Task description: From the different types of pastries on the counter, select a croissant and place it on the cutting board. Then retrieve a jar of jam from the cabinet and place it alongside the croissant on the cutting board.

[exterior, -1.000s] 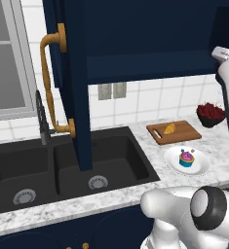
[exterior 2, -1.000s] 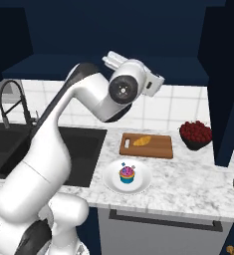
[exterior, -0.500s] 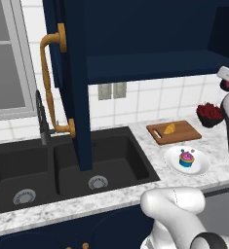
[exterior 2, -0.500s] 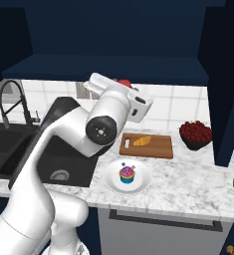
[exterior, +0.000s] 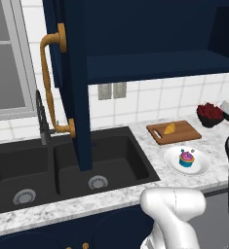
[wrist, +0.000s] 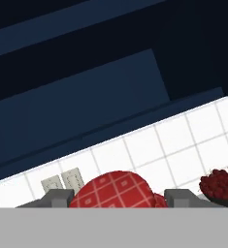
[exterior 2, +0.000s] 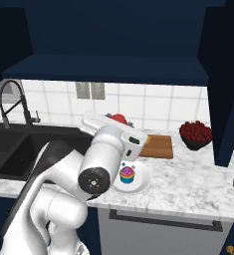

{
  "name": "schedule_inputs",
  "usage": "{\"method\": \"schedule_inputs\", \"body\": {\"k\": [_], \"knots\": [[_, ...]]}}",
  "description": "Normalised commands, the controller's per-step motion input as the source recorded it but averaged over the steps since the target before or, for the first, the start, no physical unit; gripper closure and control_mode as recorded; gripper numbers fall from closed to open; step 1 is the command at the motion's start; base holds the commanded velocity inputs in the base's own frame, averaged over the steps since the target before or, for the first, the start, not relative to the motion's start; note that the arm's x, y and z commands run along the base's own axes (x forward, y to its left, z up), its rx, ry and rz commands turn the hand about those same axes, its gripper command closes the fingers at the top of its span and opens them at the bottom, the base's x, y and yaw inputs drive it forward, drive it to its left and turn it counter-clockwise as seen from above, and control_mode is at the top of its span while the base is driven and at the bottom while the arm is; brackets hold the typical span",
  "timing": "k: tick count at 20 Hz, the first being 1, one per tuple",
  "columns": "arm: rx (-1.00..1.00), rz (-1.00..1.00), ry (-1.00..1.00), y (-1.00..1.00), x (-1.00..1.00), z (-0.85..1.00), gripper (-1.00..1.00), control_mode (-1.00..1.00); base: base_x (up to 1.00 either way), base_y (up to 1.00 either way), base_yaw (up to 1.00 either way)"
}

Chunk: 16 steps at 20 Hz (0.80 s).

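So the gripper (wrist: 116,203) has the jam jar (wrist: 116,190) pinched between its two fingers, the red jar sitting right at the bottom of the hand view. From the right side you can see a bit of red jar poking up behind the arm's wrist, above the counter (exterior 2: 188,187).

Closest thing under it is the cupcake (exterior 2: 127,174) on its white plate (exterior 2: 141,185), just in front of the cutting board (exterior: 181,132). The croissant (exterior: 169,129) is already on the board, toward the middle-left. Bowl of berries (exterior 2: 195,133) sits off to the right, and the cabinet (exterior: 150,39) stands open at the back, its shelf looking bare.

My worry: the arm blocks the left part of the board from the right side, and coming down short would knock the cupcake. Too far left and the jar lands on the croissant. Also it's hard to tell how deep the grip is, so a tilt could let it slip.
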Motion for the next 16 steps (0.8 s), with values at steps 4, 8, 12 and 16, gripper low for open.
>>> {"method": "schedule_inputs", "body": {"k": [4, 8, 12, 16], "knots": [[0.0, 0.0, 0.0, 0.0, -0.28, -0.32, 1.0, -1.0, 0.0, 0.0, 0.0], [0.0, 0.0, -0.04, -0.01, 0.19, -0.07, 1.0, -1.0, 0.0, 0.0, 0.0], [0.0, 0.0, -0.09, -0.07, 0.45, -0.21, 1.0, -1.0, 0.0, 0.0, 0.0], [0.0, 0.0, -0.1, -0.02, 0.46, -0.31, 1.0, -1.0, 0.0, 0.0, 0.0]]}}
